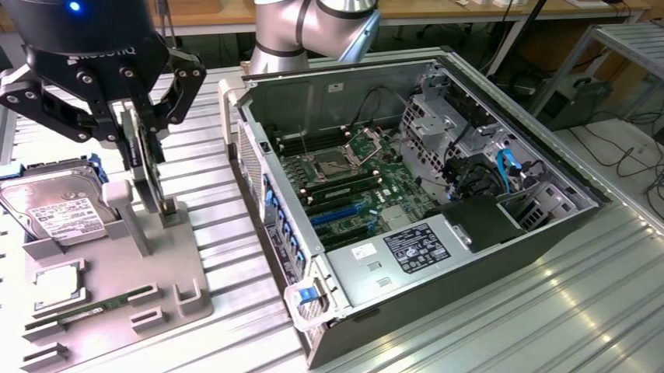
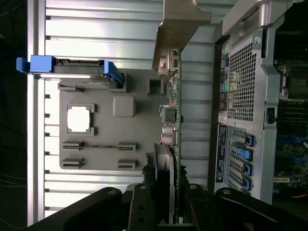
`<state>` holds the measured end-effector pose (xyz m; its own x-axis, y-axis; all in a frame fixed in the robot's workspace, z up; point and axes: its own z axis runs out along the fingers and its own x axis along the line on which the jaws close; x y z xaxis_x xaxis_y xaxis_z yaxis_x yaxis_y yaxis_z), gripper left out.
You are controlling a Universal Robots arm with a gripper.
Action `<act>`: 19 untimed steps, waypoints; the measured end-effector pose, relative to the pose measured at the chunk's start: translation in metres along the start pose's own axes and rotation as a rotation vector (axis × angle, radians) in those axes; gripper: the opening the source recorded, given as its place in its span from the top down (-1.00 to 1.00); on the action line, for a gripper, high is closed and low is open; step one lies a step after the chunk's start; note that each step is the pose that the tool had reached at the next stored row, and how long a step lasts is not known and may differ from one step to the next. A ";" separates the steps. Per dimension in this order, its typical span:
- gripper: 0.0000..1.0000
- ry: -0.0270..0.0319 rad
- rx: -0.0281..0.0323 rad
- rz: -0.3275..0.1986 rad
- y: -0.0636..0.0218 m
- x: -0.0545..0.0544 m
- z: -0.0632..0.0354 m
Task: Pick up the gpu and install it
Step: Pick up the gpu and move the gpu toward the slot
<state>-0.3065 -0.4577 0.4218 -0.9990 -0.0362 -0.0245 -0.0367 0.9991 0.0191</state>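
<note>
The gpu [image 1: 152, 180] is a thin dark card standing on edge over the grey parts stand [image 1: 155, 268] at the exterior view's left. My gripper [image 1: 140, 144] comes down from above and is shut on the card's upper part. The card's lower end is at the stand's slot posts; I cannot tell whether it still rests in them. In the wrist view the gpu [image 2: 174, 120] runs edge-on away from my gripper [image 2: 168, 211], its pale metal bracket [image 2: 180, 24] at the far end. The black fingers [image 2: 144, 207] press on both of its faces.
The open computer case [image 1: 487, 256] lies at the exterior view's right, with blue expansion slots [image 1: 337, 211] on its motherboard. On the stand are a silver hard drive [image 1: 61, 211], a square processor [image 1: 52, 284] and a green memory stick [image 1: 96, 308]. Ribbed metal table [image 1: 539, 326] all around.
</note>
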 end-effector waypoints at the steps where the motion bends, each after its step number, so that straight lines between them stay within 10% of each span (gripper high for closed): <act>1: 0.44 0.0000 0.0002 0.000 0.0000 0.000 -0.0013; 19: 0.44 0.0004 0.0003 0.000 -0.0003 -0.011 -0.0019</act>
<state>-0.2953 -0.4577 0.4241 -0.9991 -0.0362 -0.0241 -0.0367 0.9992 0.0188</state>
